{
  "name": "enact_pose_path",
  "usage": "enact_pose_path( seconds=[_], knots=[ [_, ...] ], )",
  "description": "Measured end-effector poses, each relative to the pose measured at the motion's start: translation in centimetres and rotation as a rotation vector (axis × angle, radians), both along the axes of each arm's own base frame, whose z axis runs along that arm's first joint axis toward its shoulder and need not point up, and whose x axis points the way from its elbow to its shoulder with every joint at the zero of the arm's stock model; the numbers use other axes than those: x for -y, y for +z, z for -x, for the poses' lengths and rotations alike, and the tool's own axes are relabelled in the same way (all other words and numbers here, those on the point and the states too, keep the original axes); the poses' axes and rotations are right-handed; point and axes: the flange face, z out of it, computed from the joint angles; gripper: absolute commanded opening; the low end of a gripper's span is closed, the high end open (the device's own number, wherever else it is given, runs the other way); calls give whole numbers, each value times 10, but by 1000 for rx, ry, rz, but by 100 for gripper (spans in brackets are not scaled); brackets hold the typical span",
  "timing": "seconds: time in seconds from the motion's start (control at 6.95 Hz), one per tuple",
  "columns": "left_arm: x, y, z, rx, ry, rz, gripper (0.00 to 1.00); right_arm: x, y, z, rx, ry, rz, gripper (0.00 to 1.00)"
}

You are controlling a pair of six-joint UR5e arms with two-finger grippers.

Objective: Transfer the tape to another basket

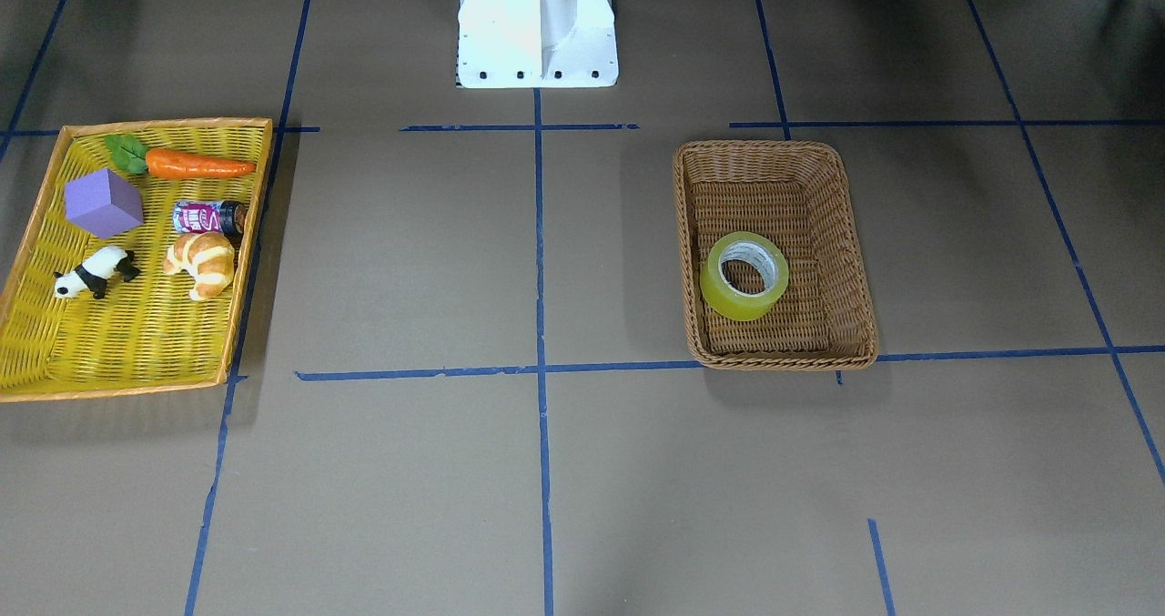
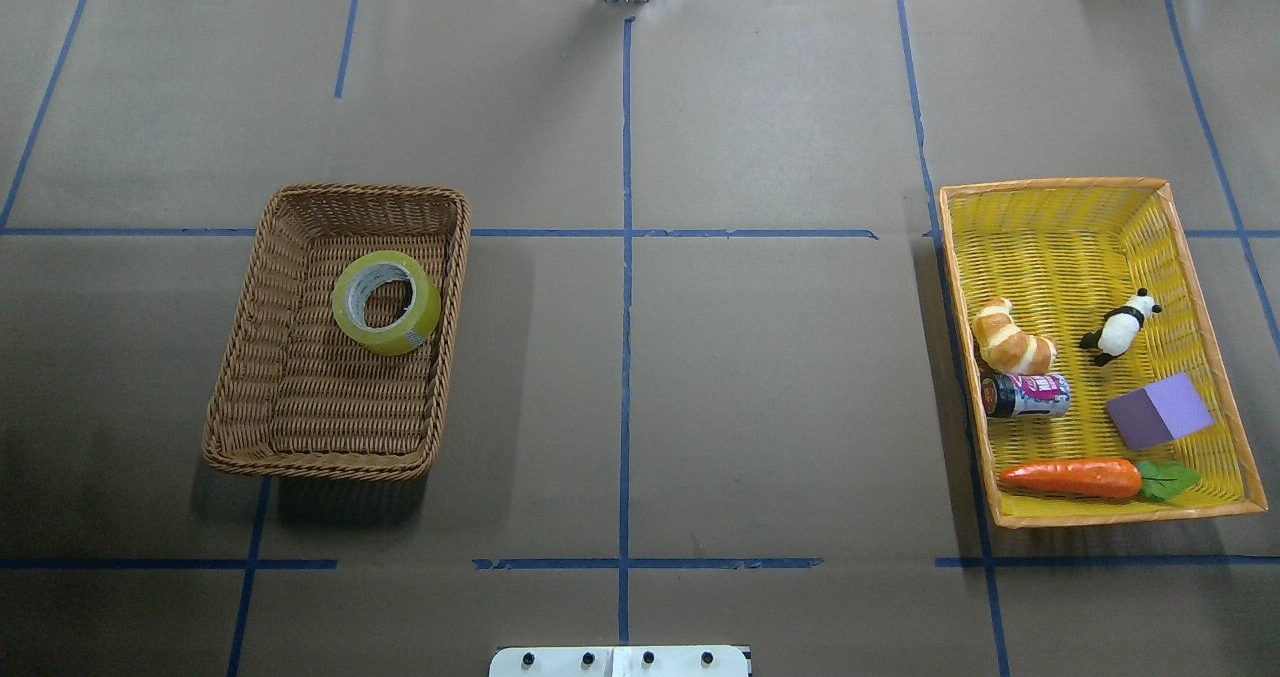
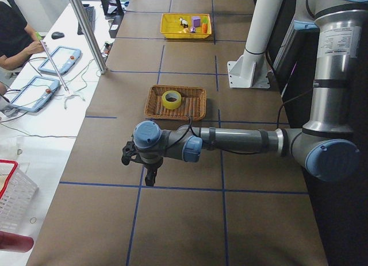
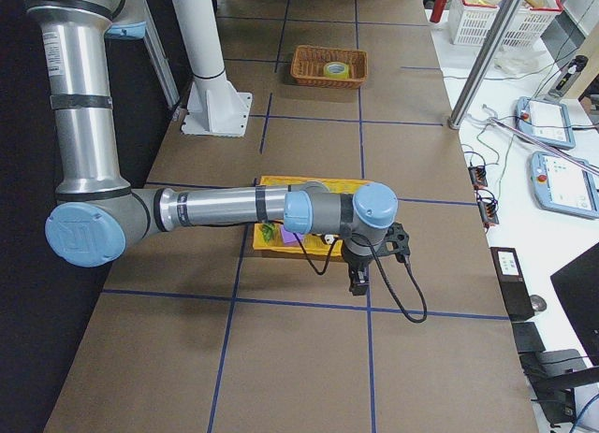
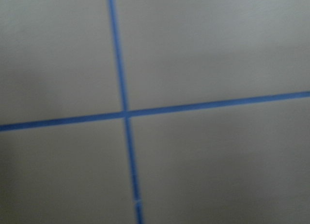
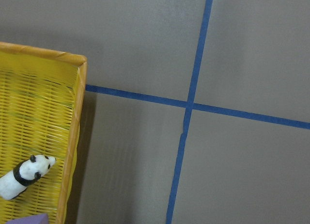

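Observation:
The yellow-green tape roll (image 1: 734, 303) lies flat inside the brown wicker basket (image 1: 774, 147), toward its far end from the robot. It shows in the overhead view (image 2: 416, 323) in the basket (image 2: 360, 192) on the left half. My left gripper (image 3: 147, 177) hangs over bare table to the left of the basket (image 3: 190, 112), away from the tape (image 3: 171, 105). My right gripper (image 4: 359, 281) hangs beside the yellow tray (image 4: 281, 251). Both show only in side views, so I cannot tell whether they are open or shut.
The flat yellow tray (image 2: 1050, 217) on the right half holds a croissant (image 2: 1012, 341), a can (image 2: 1030, 395), a panda (image 2: 1120, 327), a purple cube (image 2: 1160, 412) and a carrot (image 2: 1072, 477). The right wrist view shows the tray's corner (image 6: 72, 64). An operator (image 3: 14, 36) sits at the table's side.

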Motion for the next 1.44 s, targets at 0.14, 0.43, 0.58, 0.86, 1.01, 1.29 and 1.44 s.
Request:
enact_pose_path(
  seconds=[0.14, 0.43, 0.58, 0.86, 1.01, 1.29, 1.44],
  knots=[
    [-3, 8, 6, 3, 3, 19, 100, -5, 1, 0, 2, 4, 7, 100],
    [-6, 9, 14, 6, 18, 29, 100, -7, 4, 0, 3, 7, 17, 100],
    [-9, 10, 20, 7, 32, 34, 100, -7, 5, 0, 3, 7, 19, 100],
    [-13, 11, 37, 8, 25, 49, 100, -7, 5, 0, 3, 7, 19, 100],
    [-14, 10, 40, 7, 21, 49, 100, -7, 5, 0, 3, 7, 19, 100],
    [-16, 9, 43, 7, 17, 49, 100, -6, 4, 0, 3, 6, 17, 100],
    [-17, 10, 43, 7, 17, 50, 100, -6, 4, 0, 3, 6, 17, 100]
  ],
)
